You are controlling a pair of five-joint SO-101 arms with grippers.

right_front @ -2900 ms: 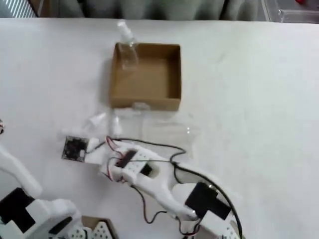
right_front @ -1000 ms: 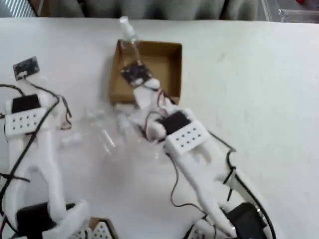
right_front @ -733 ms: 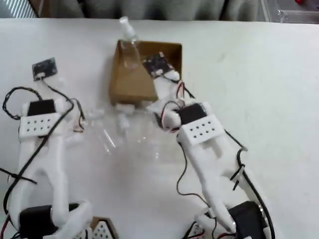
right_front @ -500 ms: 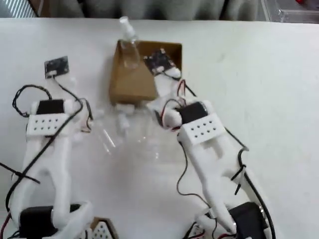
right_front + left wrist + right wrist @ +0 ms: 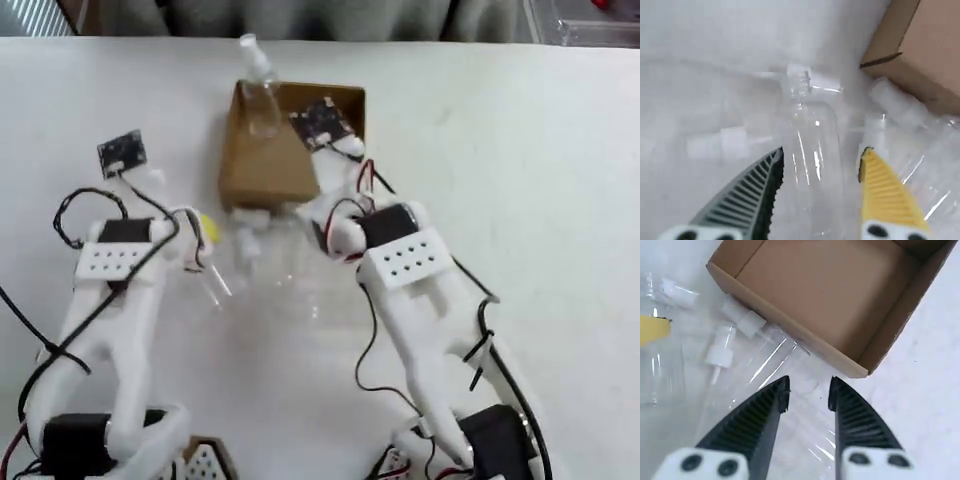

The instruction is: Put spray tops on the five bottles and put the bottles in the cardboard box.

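Here, the grasping step: left gripper [image 5: 822, 151], jaws spread, straddles a clear bottle [image 5: 809, 131]; right gripper [image 5: 809, 386] hangs released near the cardboard box [image 5: 826, 296]. Next, probably, closing squarely.

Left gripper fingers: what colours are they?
The left gripper has one grey finger and one yellow, clearest in the left wrist view.

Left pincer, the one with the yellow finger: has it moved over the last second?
Yes. The left pincer has shifted a little toward the cardboard box, now over a clear bottle.
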